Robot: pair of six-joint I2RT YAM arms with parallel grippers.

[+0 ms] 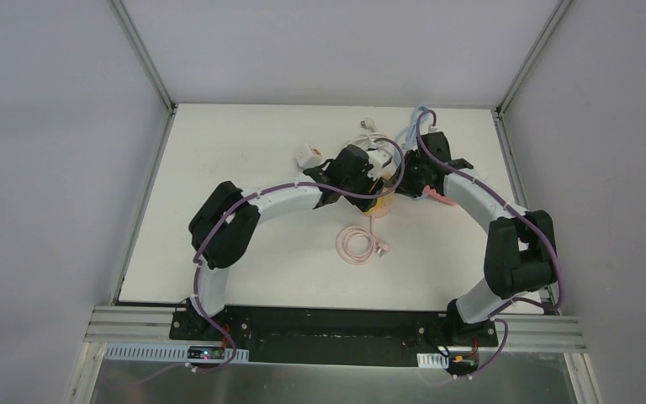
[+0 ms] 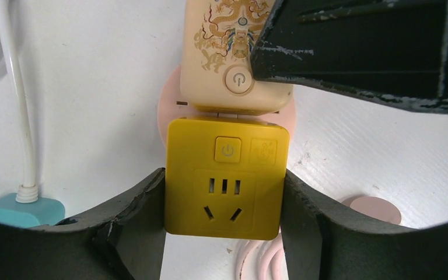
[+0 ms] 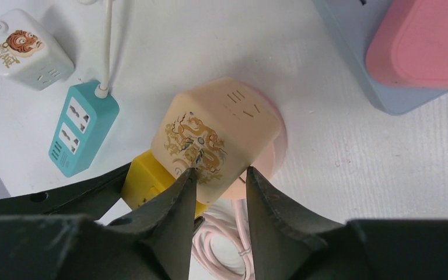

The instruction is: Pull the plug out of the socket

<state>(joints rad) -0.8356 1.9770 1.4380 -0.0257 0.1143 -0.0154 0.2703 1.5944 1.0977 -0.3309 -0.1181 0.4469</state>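
A yellow socket cube [image 2: 227, 181] is held up over the white table, with a cream cube adapter [image 2: 233, 58] bearing a dragon print joined to its far end. My left gripper [image 2: 224, 216] is shut on the yellow cube, one finger on each side. My right gripper [image 3: 219, 181] is closing at the cream adapter [image 3: 216, 134], its fingers at the adapter's near end beside the yellow cube [image 3: 146, 181]. In the top view both grippers meet over the yellow cube [image 1: 381, 204] at the table's back middle. A pink round piece [image 2: 169, 111] shows under the joint.
A teal power strip [image 3: 81, 128] with a white cord and a white tiger-print cube [image 3: 23, 49] lie to the left. A pink box [image 3: 426, 41] on a blue-grey block [image 3: 361, 58] lies to the right. A coiled pink cable [image 1: 360, 244] lies nearer the arms.
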